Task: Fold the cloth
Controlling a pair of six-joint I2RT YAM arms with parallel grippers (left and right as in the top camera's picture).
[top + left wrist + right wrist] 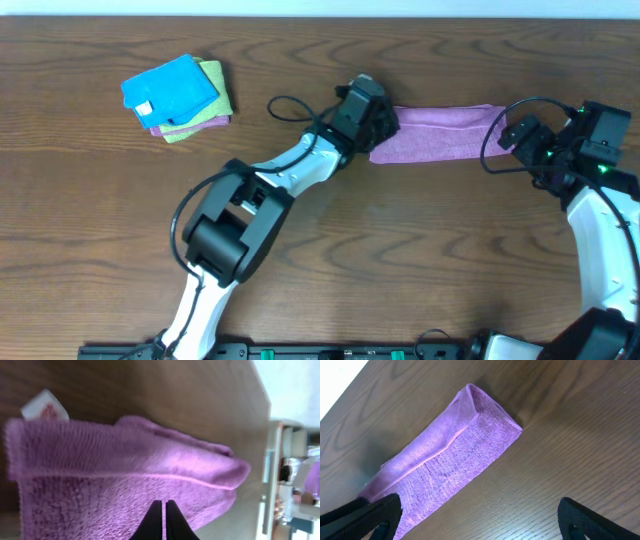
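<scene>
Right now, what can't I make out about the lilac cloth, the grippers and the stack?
- Overhead: the shut left gripper covers the lilac cloth's left end; whether fabric is pinched is hidden.
- Left wrist: the white tag's print is blurred.
- Overhead: the blue cloth covers the stack beneath it; layer count unclear.
- Right wrist: the open right gripper's finger and the frame edge cut off the cloth's lower-left end.
</scene>
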